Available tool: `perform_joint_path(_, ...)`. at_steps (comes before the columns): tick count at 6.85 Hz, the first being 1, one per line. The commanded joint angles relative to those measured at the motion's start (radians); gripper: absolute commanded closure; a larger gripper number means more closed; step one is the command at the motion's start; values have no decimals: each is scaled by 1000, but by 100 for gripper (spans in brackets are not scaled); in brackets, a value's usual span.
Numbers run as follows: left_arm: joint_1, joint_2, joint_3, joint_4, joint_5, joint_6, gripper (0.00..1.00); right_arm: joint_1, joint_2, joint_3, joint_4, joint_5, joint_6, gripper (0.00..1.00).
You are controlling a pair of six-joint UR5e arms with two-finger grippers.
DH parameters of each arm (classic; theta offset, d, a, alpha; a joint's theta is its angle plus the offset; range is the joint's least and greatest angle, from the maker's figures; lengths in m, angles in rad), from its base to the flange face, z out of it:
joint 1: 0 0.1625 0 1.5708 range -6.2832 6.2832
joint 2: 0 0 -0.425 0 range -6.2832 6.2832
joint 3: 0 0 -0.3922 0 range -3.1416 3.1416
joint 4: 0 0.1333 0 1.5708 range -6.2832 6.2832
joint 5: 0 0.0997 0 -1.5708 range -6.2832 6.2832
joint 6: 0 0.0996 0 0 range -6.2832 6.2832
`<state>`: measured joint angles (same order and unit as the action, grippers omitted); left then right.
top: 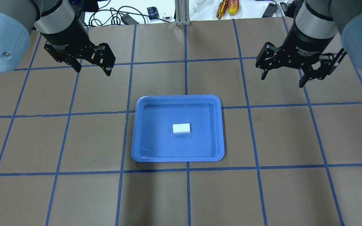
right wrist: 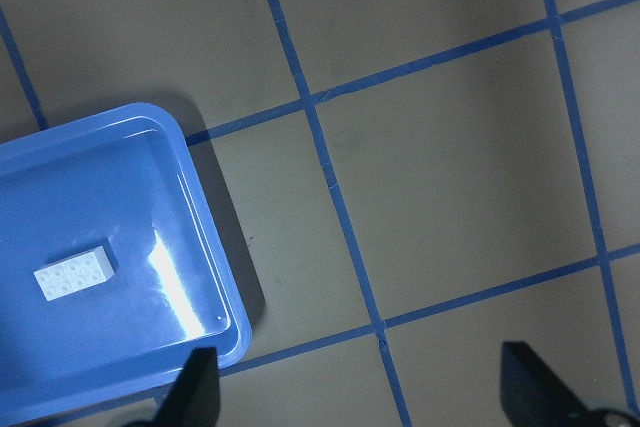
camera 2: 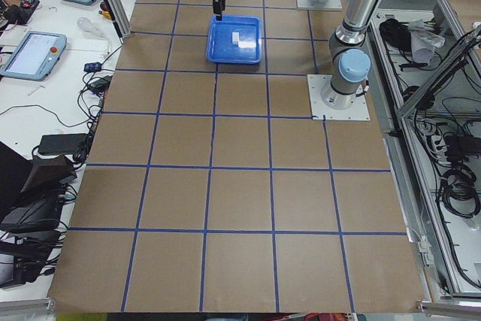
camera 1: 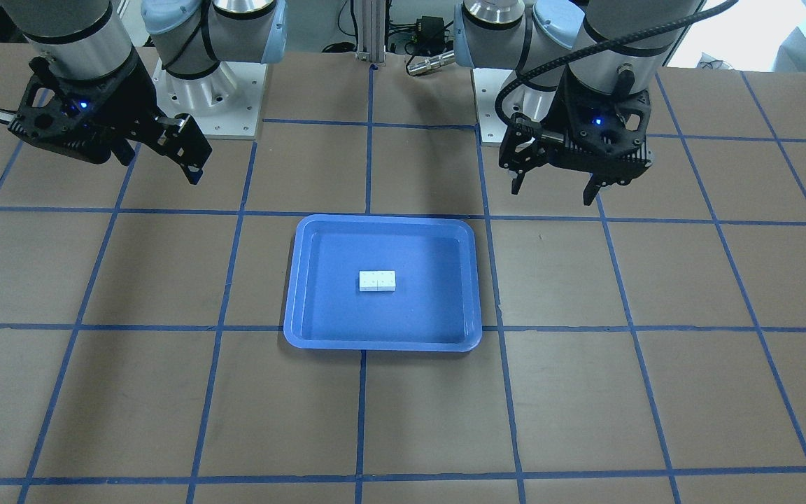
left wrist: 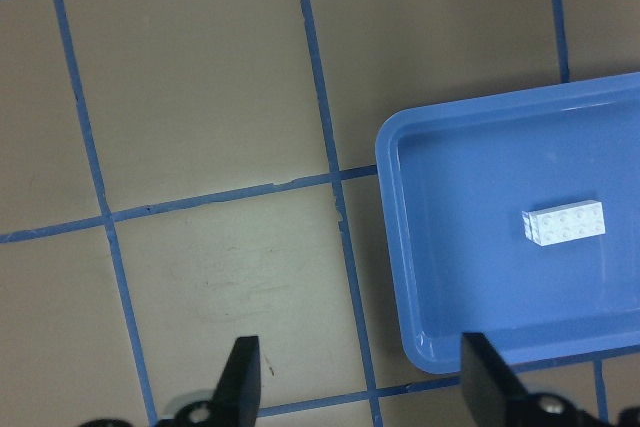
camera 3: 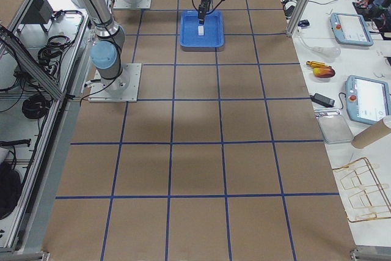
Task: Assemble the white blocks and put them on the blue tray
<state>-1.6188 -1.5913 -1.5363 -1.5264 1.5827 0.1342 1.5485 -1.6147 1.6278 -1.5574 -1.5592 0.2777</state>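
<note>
Brown gridded table point(top: 74, 194): joined white blocks point(top: 181, 128) in blue tray point(top: 137, 131); left hand point(top: 93, 64), right hand point(top: 284, 75) both spread apart, empty

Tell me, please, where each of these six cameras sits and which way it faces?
Front-facing: across the table, facing the robot; blue tray, both grippers.
Overhead: behind the robot, looking down; left gripper, right gripper.
Exterior left: table's end, left arm near.
Exterior right: opposite end, right arm near.
Left wrist: straight down, open fingers, tray.
Right wrist: straight down, open fingers, tray.
Shared: both wrist views show the white blocks, joined, in the tray.
</note>
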Motion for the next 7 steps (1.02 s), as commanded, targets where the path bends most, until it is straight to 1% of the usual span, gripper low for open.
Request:
perform_joint_path(1,26,13,4,0,-10,14,0,-1,-1,-3,-1,1,0,0)
perform_joint_path(3,66,17,16,0,-79,15,0,-1,-1,-6,-4,2,0,0)
perform_joint_path(4,53,22,15,-9,-43,12,0,-1,-1,-5,-4,2,0,0)
perform_joint_path(7,60,33,15,-21,-15,13,0,-1,-1,-5,-4,2,-2,0)
